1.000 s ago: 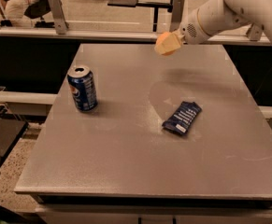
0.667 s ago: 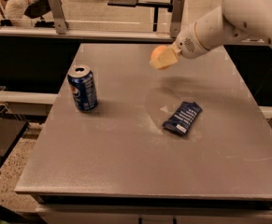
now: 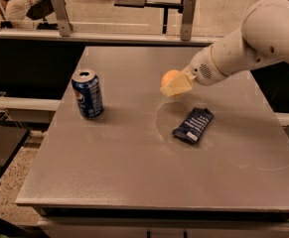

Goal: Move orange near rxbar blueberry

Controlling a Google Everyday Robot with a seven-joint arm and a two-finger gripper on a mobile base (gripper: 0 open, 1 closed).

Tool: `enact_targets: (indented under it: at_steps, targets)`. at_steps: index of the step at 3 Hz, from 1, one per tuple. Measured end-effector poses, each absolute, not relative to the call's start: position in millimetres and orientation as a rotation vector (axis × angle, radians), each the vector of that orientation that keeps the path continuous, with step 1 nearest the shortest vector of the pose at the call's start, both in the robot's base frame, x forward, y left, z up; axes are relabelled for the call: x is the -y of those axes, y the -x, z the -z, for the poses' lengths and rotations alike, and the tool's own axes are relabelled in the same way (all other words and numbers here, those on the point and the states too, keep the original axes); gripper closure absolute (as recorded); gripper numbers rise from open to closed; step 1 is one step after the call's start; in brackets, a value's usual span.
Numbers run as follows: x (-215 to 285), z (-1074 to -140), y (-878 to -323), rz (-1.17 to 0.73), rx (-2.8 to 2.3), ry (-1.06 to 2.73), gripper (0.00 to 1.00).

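Observation:
The orange (image 3: pixel 170 77) is a small round fruit held in my gripper (image 3: pixel 174 85), whose pale fingers (image 3: pixel 176 87) close around it from the right. The gripper hangs just above the table's middle, coming in on a white arm from the upper right. The rxbar blueberry (image 3: pixel 193 125) lies flat on the table, a dark navy wrapper with white lettering, a short way below and right of the orange. The orange's right side is hidden by the fingers.
A blue Pepsi can (image 3: pixel 87 93) stands upright on the left part of the grey table (image 3: pixel 134 167). A rail and glass barrier run behind the table's far edge. The table's front edge is near the bottom of the view.
My gripper has carried the orange down and to the left, from above the table's far edge to just above the table near the rxbar. The can and bar have not moved.

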State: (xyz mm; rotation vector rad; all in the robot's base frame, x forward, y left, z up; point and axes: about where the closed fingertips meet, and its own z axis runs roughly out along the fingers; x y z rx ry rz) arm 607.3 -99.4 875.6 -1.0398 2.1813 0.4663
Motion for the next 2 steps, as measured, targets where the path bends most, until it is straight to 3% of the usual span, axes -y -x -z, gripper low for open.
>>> enact_targets:
  at_steps: [2]
  targets:
    - [111, -857, -560, -0.457, -2.228, 1.043, 1.0]
